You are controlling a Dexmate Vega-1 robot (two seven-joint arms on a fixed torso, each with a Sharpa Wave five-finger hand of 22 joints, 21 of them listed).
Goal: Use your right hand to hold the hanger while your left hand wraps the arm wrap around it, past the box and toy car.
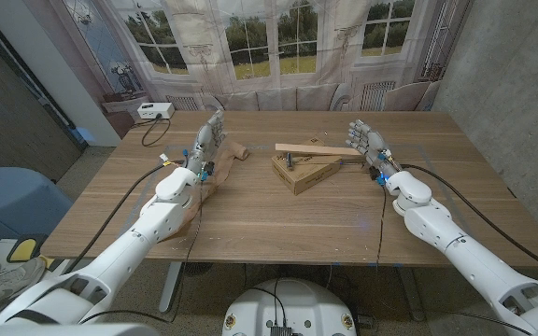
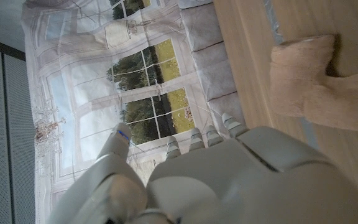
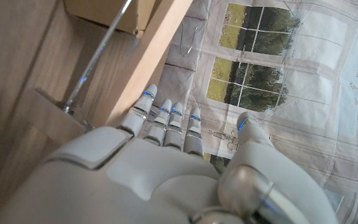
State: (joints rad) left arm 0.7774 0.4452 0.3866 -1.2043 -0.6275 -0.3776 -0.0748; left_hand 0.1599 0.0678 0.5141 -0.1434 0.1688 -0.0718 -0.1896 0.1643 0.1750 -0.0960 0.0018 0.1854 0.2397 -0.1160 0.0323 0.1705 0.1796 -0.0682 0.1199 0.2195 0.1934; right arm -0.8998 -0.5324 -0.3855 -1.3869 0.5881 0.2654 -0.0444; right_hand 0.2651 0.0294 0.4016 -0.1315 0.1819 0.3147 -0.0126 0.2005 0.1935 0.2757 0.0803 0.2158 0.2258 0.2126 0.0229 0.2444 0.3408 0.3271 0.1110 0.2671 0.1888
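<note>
Behind the wooden surface (image 1: 278,215) hangs a printed backdrop (image 1: 278,42) of tall paned windows over greenery, with a grey wall to the robot's right and a dark panel to its left. A blue seat (image 1: 12,201) stands off the surface's left edge, and a small white device (image 1: 155,110) sits at the far left corner. Near the middle lies a cardboard box (image 1: 304,169), with the wooden hanger (image 1: 318,148) resting across its far side and a metal rod reaching toward the right. The tan arm wrap (image 1: 220,161) lies left of the box, just beside the left hand (image 1: 207,140). That hand is raised with fingers (image 2: 201,138) straight and apart, holding nothing. The right hand (image 1: 364,141) is upright near the hanger's end, fingers (image 3: 166,118) extended and spread, gripping nothing.
</note>
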